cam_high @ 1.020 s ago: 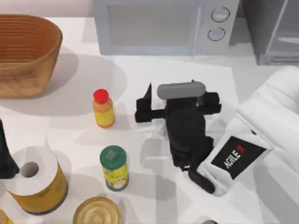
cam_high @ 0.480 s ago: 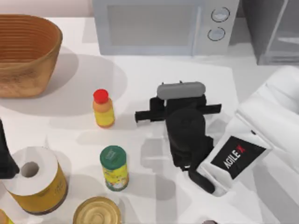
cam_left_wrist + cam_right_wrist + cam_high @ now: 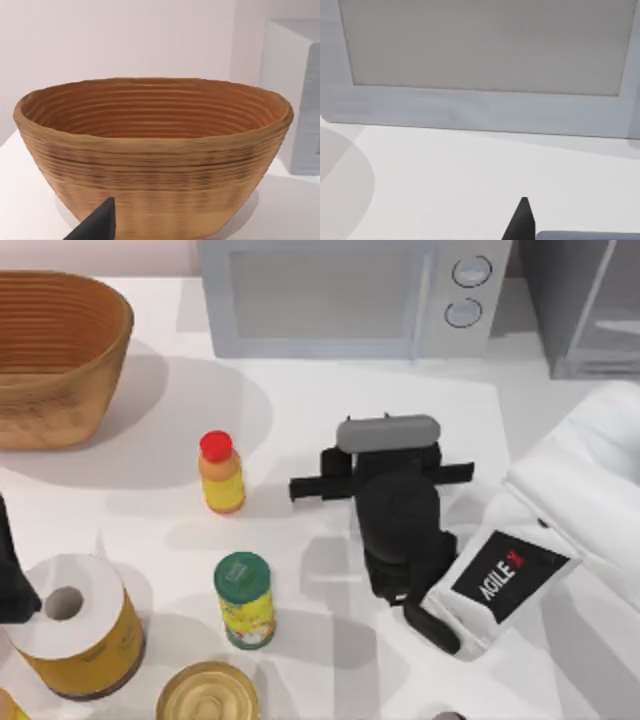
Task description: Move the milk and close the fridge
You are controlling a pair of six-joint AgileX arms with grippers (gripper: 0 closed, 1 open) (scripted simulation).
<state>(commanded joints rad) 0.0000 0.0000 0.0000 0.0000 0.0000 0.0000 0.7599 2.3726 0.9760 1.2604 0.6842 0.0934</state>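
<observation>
Fridge point(image 3: 590, 310) is ahead of my right hand point(image 3: 383, 465) and off to its right, microwave point(image 3: 350, 295) dead ahead. Right hand is over mid-bench point(image 3: 300, 390); can't tell if it's apart or together. Left hand point(image 3: 8, 570) is parked facing the basket point(image 3: 150, 150), same story.

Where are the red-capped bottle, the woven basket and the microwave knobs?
Red-capped bottle point(image 3: 221, 475): top view, on its yellow body.
Woven basket point(image 3: 150, 165): left wrist view, on its outer wall.
Microwave knobs point(image 3: 471, 271): top view, on the upper knob's face.

White right arm point(image 3: 560, 510) (black AgileX label), black tool point(image 3: 385, 475), grey bar.
</observation>
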